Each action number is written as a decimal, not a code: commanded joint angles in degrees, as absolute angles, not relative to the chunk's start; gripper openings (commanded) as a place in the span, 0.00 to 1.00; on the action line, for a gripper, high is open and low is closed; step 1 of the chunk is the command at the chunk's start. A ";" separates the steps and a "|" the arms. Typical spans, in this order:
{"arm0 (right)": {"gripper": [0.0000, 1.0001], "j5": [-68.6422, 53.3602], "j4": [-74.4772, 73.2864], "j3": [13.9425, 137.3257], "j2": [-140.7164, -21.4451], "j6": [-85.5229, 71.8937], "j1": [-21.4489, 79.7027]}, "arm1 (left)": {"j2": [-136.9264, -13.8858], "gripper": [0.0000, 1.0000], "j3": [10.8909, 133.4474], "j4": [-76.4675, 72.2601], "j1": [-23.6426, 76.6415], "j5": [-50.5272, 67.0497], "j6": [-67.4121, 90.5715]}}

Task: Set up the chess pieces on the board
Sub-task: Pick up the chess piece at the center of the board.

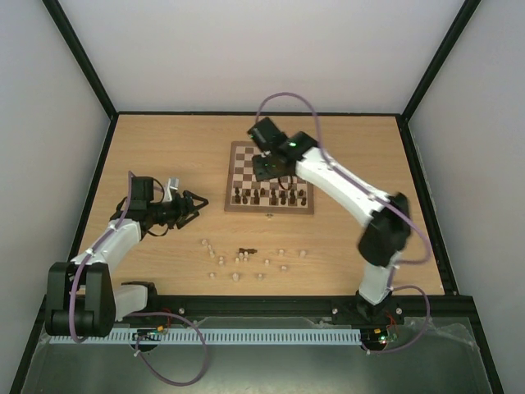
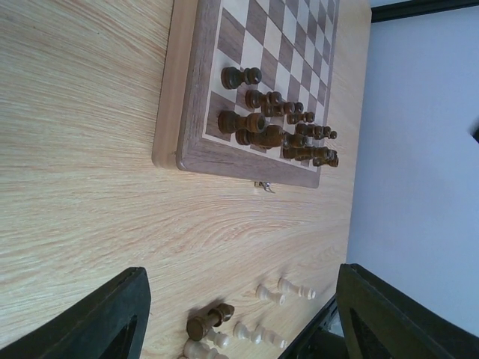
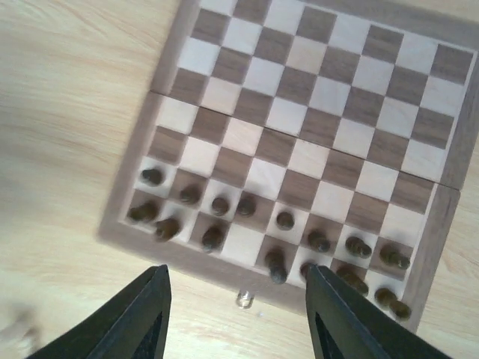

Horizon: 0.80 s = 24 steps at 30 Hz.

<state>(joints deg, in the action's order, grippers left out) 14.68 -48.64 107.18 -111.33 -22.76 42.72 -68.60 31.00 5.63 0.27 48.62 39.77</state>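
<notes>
So the board point(image 1: 242, 164) sits a bit right of centre on the light wood-grain desk point(image 1: 164, 148). It's a square wooden thing with brown and cream checks, a plain brown frame and a tiny metal clasp point(image 3: 243, 300) on the near edge. From the right wrist cam you can see a seam running across the middle of it. The dark pieces point(image 1: 271, 197) are little turned, knobby wooden ones, all bunched in the two nearest rows. Most of them stand upright, one per square, though the rows have gaps in them. The pale pieces point(image 1: 238, 259) are off the board, scattered loosely on the desk between the board and the arm bases. One dark piece point(image 1: 247, 251) lies on its side in among them, and in the left wrist view point(image 2: 208, 320) it looks glossy with a round base. The right arm point(image 1: 344, 185) reaches out over the board with its jaws hanging above the middle squares, spread wide with nothing between them. The fingers point(image 3: 150, 314) are chunky black wedges. The left arm point(image 1: 115, 238) is well off to the left of the board and low over bare desk. Its jaws point toward the board, also spread wide and empty.
</notes>
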 commanded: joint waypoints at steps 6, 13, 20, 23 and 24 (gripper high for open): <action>0.48 -2.69 -23.32 66.70 -88.95 -23.03 50.53 | -67.31 0.78 32.18 9.38 -0.26 48.28 37.26; 0.46 -3.80 -14.33 57.00 -90.10 -19.64 57.99 | -65.63 0.81 32.14 11.03 -0.26 47.11 36.88; 0.43 -0.13 -12.23 55.30 -94.87 -18.18 60.72 | -63.36 0.82 31.51 12.11 -0.26 45.92 37.69; 0.41 1.31 -12.72 55.18 -96.57 -18.15 61.04 | -63.02 0.82 31.49 12.39 -0.26 45.58 37.75; 0.41 1.50 -12.81 55.03 -96.73 -18.19 61.02 | -63.01 0.82 31.53 12.46 -0.26 45.53 37.86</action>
